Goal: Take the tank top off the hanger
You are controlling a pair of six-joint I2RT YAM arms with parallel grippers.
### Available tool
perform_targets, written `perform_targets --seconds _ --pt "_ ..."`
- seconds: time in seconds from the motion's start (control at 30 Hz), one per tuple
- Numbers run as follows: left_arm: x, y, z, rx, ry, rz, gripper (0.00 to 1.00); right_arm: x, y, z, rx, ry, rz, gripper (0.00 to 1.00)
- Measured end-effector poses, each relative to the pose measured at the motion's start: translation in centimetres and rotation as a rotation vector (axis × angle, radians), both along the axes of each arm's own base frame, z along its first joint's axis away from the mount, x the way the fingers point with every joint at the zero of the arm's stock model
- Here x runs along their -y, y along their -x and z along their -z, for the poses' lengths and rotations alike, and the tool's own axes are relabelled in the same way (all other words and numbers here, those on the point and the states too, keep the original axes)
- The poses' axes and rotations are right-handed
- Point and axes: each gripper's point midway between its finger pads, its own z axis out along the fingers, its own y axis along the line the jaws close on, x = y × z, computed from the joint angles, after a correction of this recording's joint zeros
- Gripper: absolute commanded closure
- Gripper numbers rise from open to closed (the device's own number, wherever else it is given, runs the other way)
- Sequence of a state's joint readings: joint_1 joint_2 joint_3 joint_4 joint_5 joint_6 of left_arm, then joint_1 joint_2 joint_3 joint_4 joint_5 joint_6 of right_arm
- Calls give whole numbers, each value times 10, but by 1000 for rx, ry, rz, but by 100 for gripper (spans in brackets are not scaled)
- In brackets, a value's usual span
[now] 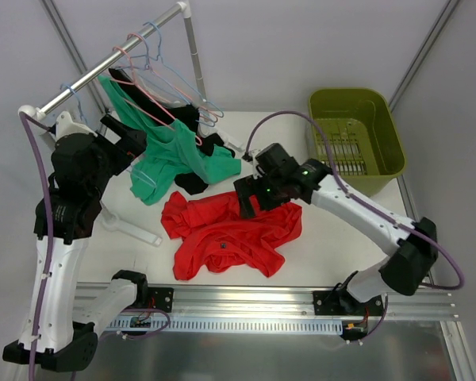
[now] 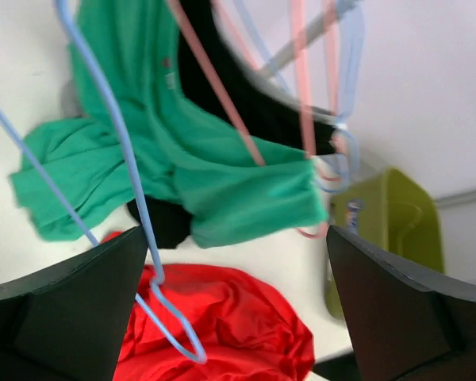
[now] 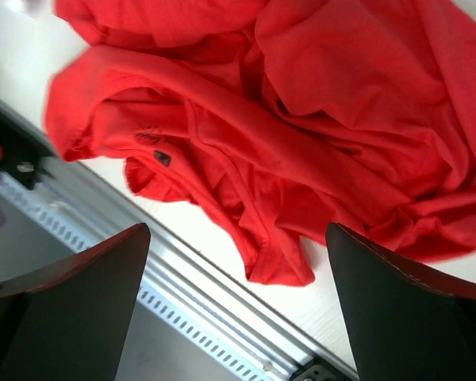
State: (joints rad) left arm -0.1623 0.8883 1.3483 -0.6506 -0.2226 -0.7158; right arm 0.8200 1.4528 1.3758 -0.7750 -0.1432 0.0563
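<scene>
A green tank top [image 1: 170, 155] hangs from a pink hanger [image 1: 147, 95] on the clothes rail [image 1: 103, 67], its lower part draped onto the table. My left gripper [image 1: 131, 143] stands open just left of it, holding nothing. In the left wrist view the green tank top [image 2: 198, 159] and the pink hanger [image 2: 222, 95] lie ahead of the open left gripper [image 2: 238, 309], and a blue hanger [image 2: 135, 198] dangles near the left finger. A red garment [image 1: 226, 234] lies crumpled on the table. My right gripper [image 1: 250, 198] hovers open over the red garment [image 3: 301, 119], empty.
A black garment [image 1: 192, 182] hangs behind the green one. Several empty blue and pink hangers [image 1: 182, 87] share the rail. An olive bin [image 1: 357, 139] stands at the back right. The rack's white foot [image 1: 131, 230] lies on the table's left. A metal rail [image 3: 182, 302] edges the near side.
</scene>
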Motion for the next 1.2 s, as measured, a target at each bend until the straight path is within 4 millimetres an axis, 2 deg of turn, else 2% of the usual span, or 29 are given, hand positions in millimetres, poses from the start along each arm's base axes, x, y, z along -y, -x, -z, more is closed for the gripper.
perform_targets --seconds 0.13,0.27,0.4,0.53,0.63,0.73,0.77,0.8,0.87,0.93,1.0,1.07,1.13,1.2 --pt "21 16 -37 100 -9 154 1 -18 3 50 -40 130 -75 0" --pt "39 47 -50 170 -4 291 1 -39 10 95 -58 214 -174 1" --pt "56 79 -46 212 -5 425 1 -68 21 110 -5 196 -305 1" --pt "73 93 -39 211 4 547 1 -92 31 121 89 179 -427 1" --pt "80 97 -32 195 5 598 1 -96 19 139 168 244 -427 0" --pt "83 102 -28 183 6 627 1 -87 4 168 194 351 -385 0" --pt "84 103 -28 181 6 634 1 -89 4 170 185 352 -380 2" --pt "84 104 -27 179 7 638 1 -90 -1 168 207 358 -362 7" --pt "85 105 -27 177 8 644 1 -91 0 169 212 356 -346 56" --pt "86 106 -25 171 8 648 1 -97 6 172 199 318 -324 98" --pt "85 106 -24 168 7 648 1 -100 13 171 208 270 -302 100" --pt "85 106 -23 163 8 646 1 -94 18 169 207 225 -266 100" --pt "84 105 -20 157 10 634 1 -77 26 166 191 217 -235 100" --pt "83 105 -13 142 23 621 1 -59 31 153 188 232 -202 100"
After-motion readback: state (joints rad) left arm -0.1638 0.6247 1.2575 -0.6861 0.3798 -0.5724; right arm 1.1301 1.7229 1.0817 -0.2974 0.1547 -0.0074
